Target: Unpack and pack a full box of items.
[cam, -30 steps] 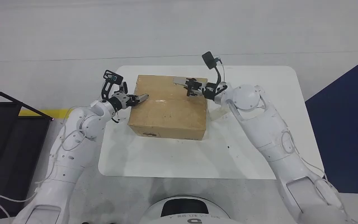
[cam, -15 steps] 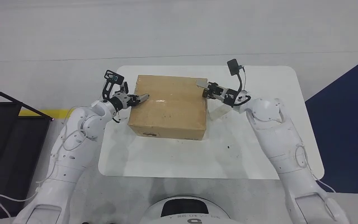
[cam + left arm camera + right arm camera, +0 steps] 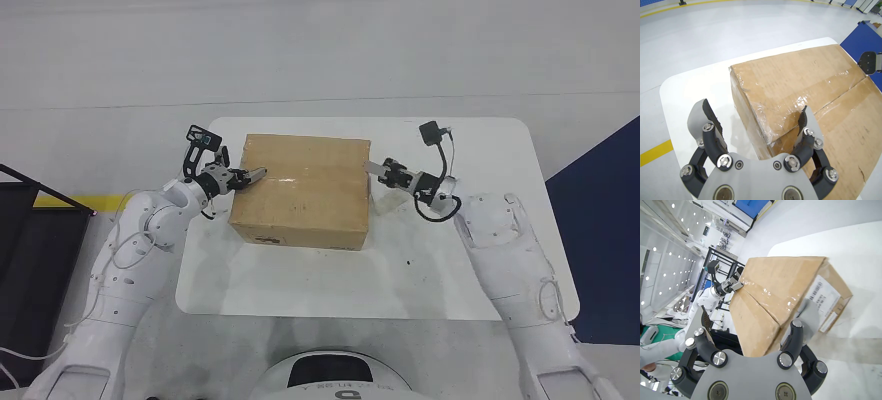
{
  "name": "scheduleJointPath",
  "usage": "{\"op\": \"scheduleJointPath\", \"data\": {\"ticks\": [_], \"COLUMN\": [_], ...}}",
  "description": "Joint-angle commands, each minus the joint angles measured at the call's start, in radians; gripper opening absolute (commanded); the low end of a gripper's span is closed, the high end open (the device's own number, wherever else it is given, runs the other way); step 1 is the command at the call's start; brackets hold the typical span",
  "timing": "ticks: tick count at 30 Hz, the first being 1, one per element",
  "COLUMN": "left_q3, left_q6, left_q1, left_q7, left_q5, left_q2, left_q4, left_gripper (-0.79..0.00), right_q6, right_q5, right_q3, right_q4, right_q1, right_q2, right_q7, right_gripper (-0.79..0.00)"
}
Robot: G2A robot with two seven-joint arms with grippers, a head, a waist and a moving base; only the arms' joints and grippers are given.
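Left gripper (image 3: 755, 115), spread wide, straddles the taped seam (image 3: 829, 83) at one end of the closed box (image 3: 300, 195) on the table (image 3: 450, 280); right gripper (image 3: 756, 313), equally wide, faces the opposite end, whose white label (image 3: 824, 298) its wrist view shows.

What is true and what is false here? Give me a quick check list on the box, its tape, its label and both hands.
1. The box is closed, with tape running along its top seam. True.
2. The left hand is shut on a flap. False: it is open at the box's end, by the seam, and grips nothing.
3. The right hand is open at the opposite end of the box. True.
4. The label sits on the box's top face. False: it is on the end wall, on the right hand's side.
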Motion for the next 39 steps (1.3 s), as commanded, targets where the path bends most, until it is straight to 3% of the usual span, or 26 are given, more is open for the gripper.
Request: {"op": "scheduleJointPath", "data": {"ticks": [1,5,8,19,26,33,39], "left_q3": [0.000,0.000,0.000,0.000,0.000,0.000,0.000], "left_q6": [0.000,0.000,0.000,0.000,0.000,0.000,0.000], "left_q1": [0.000,0.000,0.000,0.000,0.000,0.000,0.000], "left_q7": [0.000,0.000,0.000,0.000,0.000,0.000,0.000], "left_q5": [0.000,0.000,0.000,0.000,0.000,0.000,0.000], "left_q2": [0.000,0.000,0.000,0.000,0.000,0.000,0.000], "left_q4": [0.000,0.000,0.000,0.000,0.000,0.000,0.000], "left_gripper": [0.000,0.000,0.000,0.000,0.000,0.000,0.000], "right_q6": [-0.069,-0.148,-0.047,-0.038,-0.068,-0.039,0.015], "right_q5": [-0.007,-0.096,-0.337,-0.361,-0.787,-0.946,-1.028], "right_q3": [0.062,0.158,0.161,0.155,0.077,0.025,-0.040], "right_q4": [-0.015,-0.045,-0.072,-0.076,-0.198,-0.272,-0.257], "right_q1": [-0.056,-0.144,-0.185,-0.187,-0.252,-0.308,-0.284], "right_q2": [0.010,0.026,0.029,0.029,0.040,0.041,0.035], "right_q7": [-0.026,-0.107,-0.204,-0.204,-0.246,-0.271,-0.278], "right_gripper": [0.000,0.000,0.000,0.000,0.000,0.000,0.000]}}
